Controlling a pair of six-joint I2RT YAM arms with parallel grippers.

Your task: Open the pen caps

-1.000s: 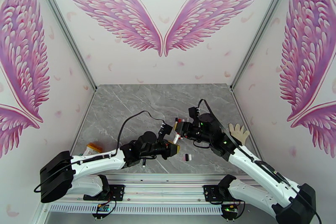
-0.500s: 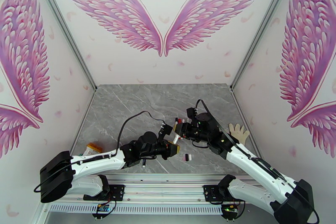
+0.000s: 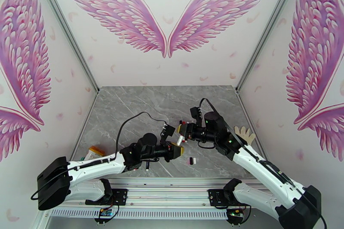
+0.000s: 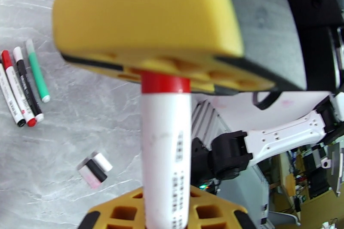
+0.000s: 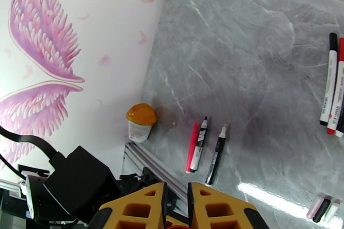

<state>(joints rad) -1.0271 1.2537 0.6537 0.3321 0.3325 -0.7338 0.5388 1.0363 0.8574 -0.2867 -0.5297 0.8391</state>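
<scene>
The left gripper [image 3: 178, 151] pinches a white pen [image 4: 165, 148] above the table's [image 3: 129, 105] near edge, mid-width; the right gripper [image 3: 182, 130] is clamped on its red cap [image 4: 165, 83]; three loose caps [image 3: 191, 161] lie by that edge.

Robotics lab cell: white panel walls [image 3: 129, 66] printed with pink angel wings [image 3: 116, 10] enclose a grey marble-look tabletop [image 3: 129, 109] on three sides, aluminium posts [image 3: 64, 28] rising at 11 and 1 o'clock, and a metal mounting rail [image 3: 172, 195] at 6 o'clock carries two white robot arms [image 3: 94, 167].
</scene>
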